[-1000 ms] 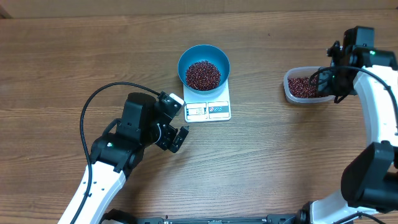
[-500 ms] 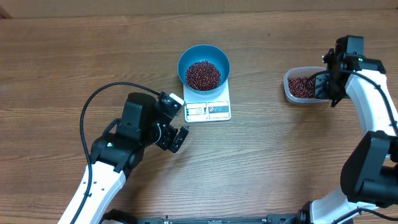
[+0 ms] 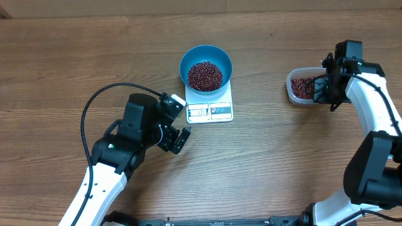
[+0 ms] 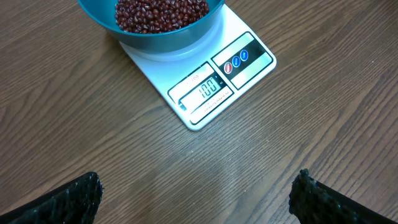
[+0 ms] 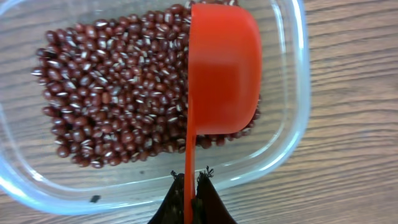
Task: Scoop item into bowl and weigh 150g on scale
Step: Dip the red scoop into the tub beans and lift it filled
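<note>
The blue bowl (image 3: 205, 59) stands on the white scale (image 3: 213, 112), and a heap of red-brown beans (image 3: 205, 75) fills its bottom. In the left wrist view the bowl (image 4: 161, 40) and the scale (image 4: 249, 62) with its lit display (image 4: 208, 90) lie ahead of my open left gripper (image 4: 196, 193), which holds nothing. My right gripper (image 5: 191, 177) is shut on the thin handle of a red scoop (image 5: 224, 68). The scoop is tipped on its side over the beans (image 5: 112, 93) in the clear tub (image 5: 292, 93).
The clear tub (image 3: 295, 94) sits on the wooden table at the right, well apart from the scale. My left gripper (image 3: 179, 139) hovers just left and in front of the scale. A black cable (image 3: 100, 100) loops over the table by the left arm.
The right arm has lowered its wrist a little over the tub's right end. The left arm, bowl and scale have not moved.
</note>
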